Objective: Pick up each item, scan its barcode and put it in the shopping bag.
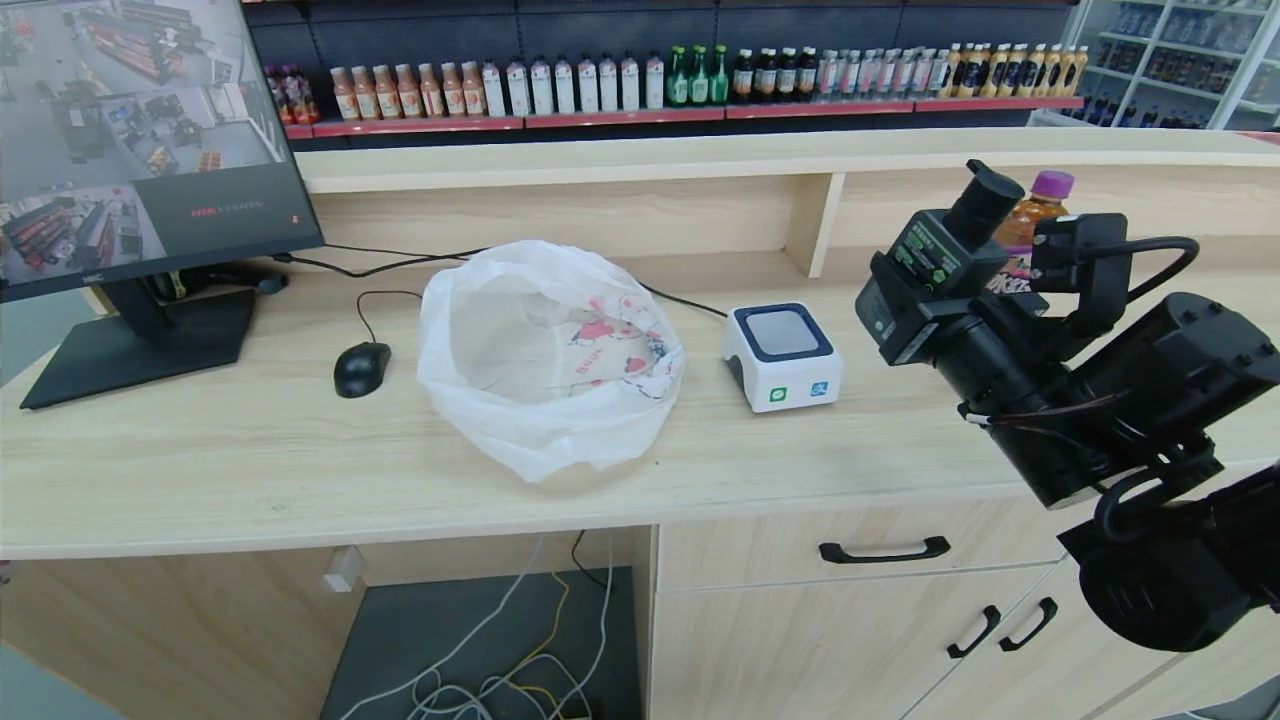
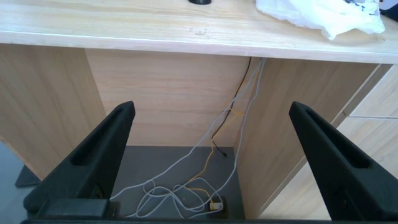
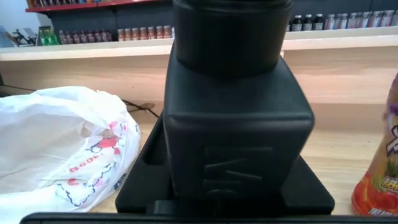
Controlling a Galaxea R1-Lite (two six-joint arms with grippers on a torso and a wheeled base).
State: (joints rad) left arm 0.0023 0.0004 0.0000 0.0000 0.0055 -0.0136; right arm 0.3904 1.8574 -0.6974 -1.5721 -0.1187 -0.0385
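My right gripper [image 1: 960,320] hangs above the counter's right end, right of the scanner, shut on a black bottle [image 1: 935,255] with a green label and a black cap. That bottle [image 3: 233,124] looms close in the right wrist view. The white scanner [image 1: 782,355] with its dark window stands on the counter, and the open white shopping bag [image 1: 550,355] sits to its left. An orange drink bottle [image 1: 1035,215] with a purple cap stands behind my right arm. In front of the counter edge, my left gripper [image 2: 211,107] is open and holds nothing.
A monitor [image 1: 130,130] and a black mouse [image 1: 361,368] occupy the counter's left side. A raised shelf [image 1: 700,155] runs along the back. Cables [image 2: 205,168] hang in the gap under the counter, and drawers [image 1: 885,550] are at the right front.
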